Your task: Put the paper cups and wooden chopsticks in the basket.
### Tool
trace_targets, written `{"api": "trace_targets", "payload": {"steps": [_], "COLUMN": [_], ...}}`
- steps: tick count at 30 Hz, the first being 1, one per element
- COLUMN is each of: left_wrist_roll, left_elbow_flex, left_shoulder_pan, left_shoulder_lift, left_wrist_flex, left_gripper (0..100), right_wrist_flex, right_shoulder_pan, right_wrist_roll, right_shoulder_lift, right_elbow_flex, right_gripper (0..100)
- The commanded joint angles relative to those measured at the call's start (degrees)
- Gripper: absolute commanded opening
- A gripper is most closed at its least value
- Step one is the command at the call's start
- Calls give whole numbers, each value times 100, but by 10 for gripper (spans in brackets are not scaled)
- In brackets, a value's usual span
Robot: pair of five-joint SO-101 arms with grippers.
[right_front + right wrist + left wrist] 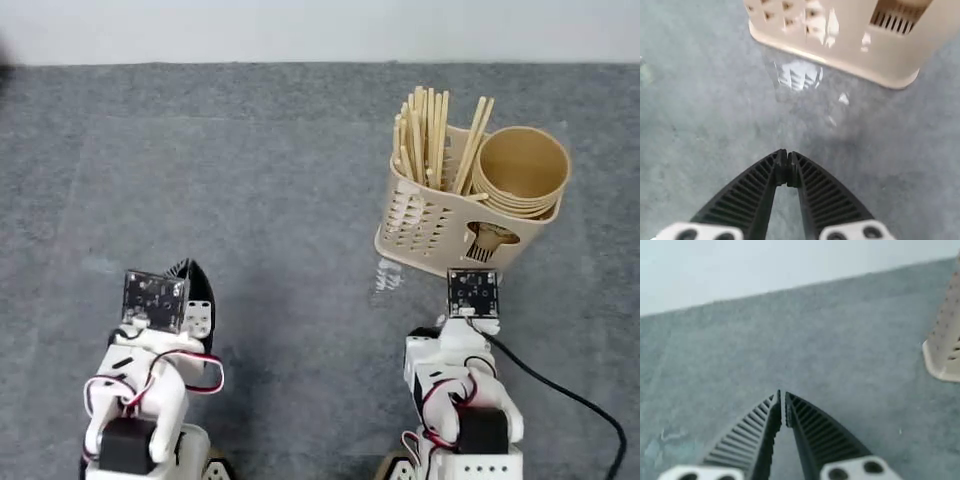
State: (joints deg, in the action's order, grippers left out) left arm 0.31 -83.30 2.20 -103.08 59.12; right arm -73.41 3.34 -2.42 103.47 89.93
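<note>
Inside beige basket (430,225): stacked tan paper cups (520,165), upright wooden chopsticks (425,130); left pincer (782,399), right pincer (786,159) pressed together.

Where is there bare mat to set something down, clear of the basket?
The broad mat between the left gripper and the basket, back to the wall, is bare. The strip between the basket and the right gripper is narrow. Inside, chopsticks and paper cups crowd it.
</note>
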Motion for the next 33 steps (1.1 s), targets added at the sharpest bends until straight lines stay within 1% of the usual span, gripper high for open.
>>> {"api": "trace_targets", "payload": {"steps": [1, 5, 9, 13, 17, 25, 28, 33], "left_wrist_roll": [26, 0, 0, 0, 0, 0, 44, 176], "left_elbow_flex": [-286, -796, -1341, -1323, -1323, -1323, -1323, -1314], "left_shoulder_pan": [-26, -70, -70, -158, -378, -404, -431, -923], "left_shoulder_lift": [-53, -53, -53, -44, -44, -53, -53, -53], "left_wrist_flex": [-141, -141, -404, -360, 114, 1275, 1275, 1275], "left_gripper": [13, 13, 13, 14, 14, 14, 14, 14], "right_wrist_flex": [295, 558, 567, 268, -101, -119, -127, -145], "right_shoulder_pan": [40, 40, 40, 40, 4, -13, 4, -13], "right_wrist_roll": [-18, -18, -18, -9, 0, 0, -53, -44], "right_shoulder_lift": [48, 48, 48, 22, 13, 4, 13, 40], "right_elbow_flex": [193, 633, 651, 651, 651, 651, 651, 651], "right_gripper": [9, 9, 9, 9, 9, 9, 9, 10]}}
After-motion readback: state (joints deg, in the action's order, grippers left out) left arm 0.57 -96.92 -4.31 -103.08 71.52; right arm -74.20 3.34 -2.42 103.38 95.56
